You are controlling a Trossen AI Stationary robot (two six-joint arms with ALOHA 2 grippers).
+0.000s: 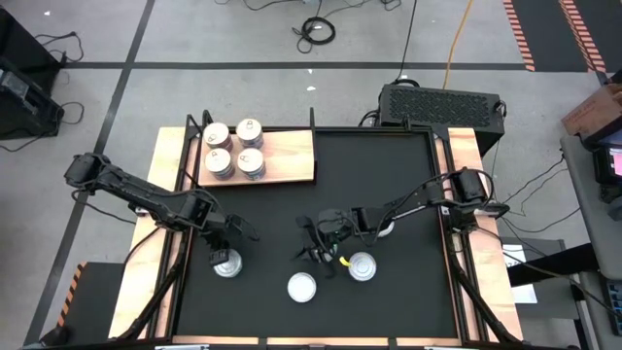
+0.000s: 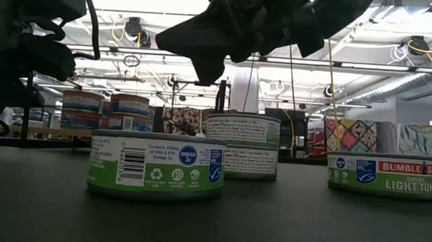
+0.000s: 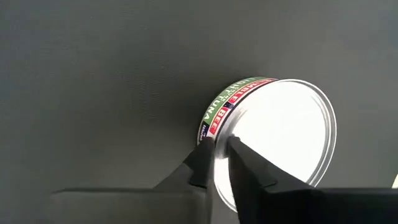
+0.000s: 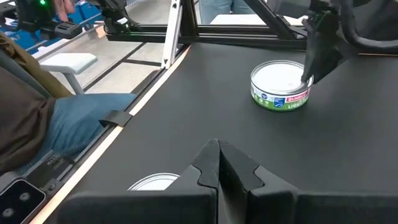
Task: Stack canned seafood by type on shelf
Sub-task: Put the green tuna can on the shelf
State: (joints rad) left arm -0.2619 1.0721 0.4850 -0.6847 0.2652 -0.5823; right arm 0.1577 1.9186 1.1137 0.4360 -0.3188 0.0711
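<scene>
A pale-topped tin (image 1: 226,263) with a green and red label stands on the black mat near the table's left side, and my left gripper (image 1: 225,251) is shut on its rim. It also shows in the left wrist view (image 3: 280,130) and the right wrist view (image 4: 281,87). My right gripper (image 1: 316,251) hangs shut above the mat's middle, touching nothing. Two more tins (image 1: 302,286) (image 1: 362,265) stand on the mat near it, and another (image 1: 385,227) sits partly hidden under the right arm. The wooden shelf (image 1: 292,156) at the far left carries several tins (image 1: 233,149) in stacks. My left gripper pinches the tin's raised top rim (image 3: 219,124) between its two fingers, one finger (image 3: 199,163) outside the wall and the other (image 3: 249,168) over the lid. The fingers come from above, pointing down. The tin stands upright with its base on the mat.
The black mat (image 1: 389,165) has open room at its far right. Wooden side strips and metal frame rails (image 4: 171,37) line the table's edges. A dark box (image 1: 442,105) sits beyond the far edge. A seated person's leg (image 4: 74,124) shows beside the table in the right wrist view.
</scene>
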